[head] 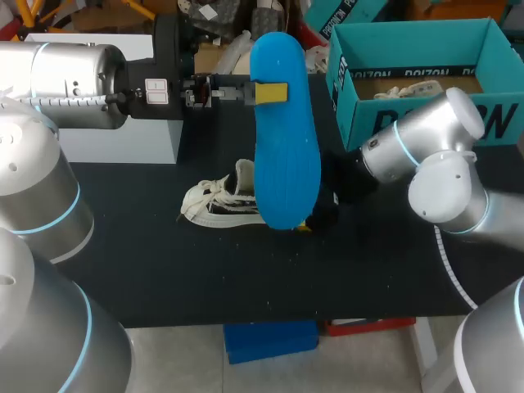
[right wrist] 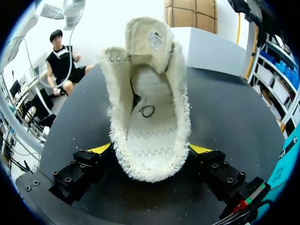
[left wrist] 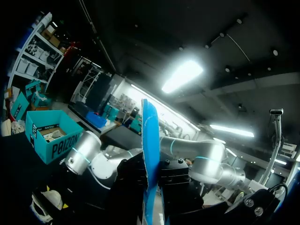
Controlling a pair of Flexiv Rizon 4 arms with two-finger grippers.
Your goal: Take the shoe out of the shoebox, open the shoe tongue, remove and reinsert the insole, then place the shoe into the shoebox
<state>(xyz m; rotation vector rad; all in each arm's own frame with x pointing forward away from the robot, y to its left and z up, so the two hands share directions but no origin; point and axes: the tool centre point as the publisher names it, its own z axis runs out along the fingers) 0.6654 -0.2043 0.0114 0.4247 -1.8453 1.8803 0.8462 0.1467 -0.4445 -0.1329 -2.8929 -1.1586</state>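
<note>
Head view: my left gripper [head: 270,92] is clamped on the blue insole [head: 285,147], held above the shoe [head: 217,202], I judge ready for reinserting. My right gripper [right wrist: 151,150] squeezes the heel, it seems from both sides, to steady it. The shoebox [head: 360,102] waits at two o'clock of the shoe.

The blue insole [left wrist: 149,154] stands edge-on, pinched between the left jaws. Ahead of them and off to one side sits the open teal shoebox [left wrist: 47,136], the white shoe [left wrist: 44,205] nearer.

Blue insole [head: 284,139] raised over cream shoe [head: 219,201], open teal shoebox [head: 354,110] beyond
</note>
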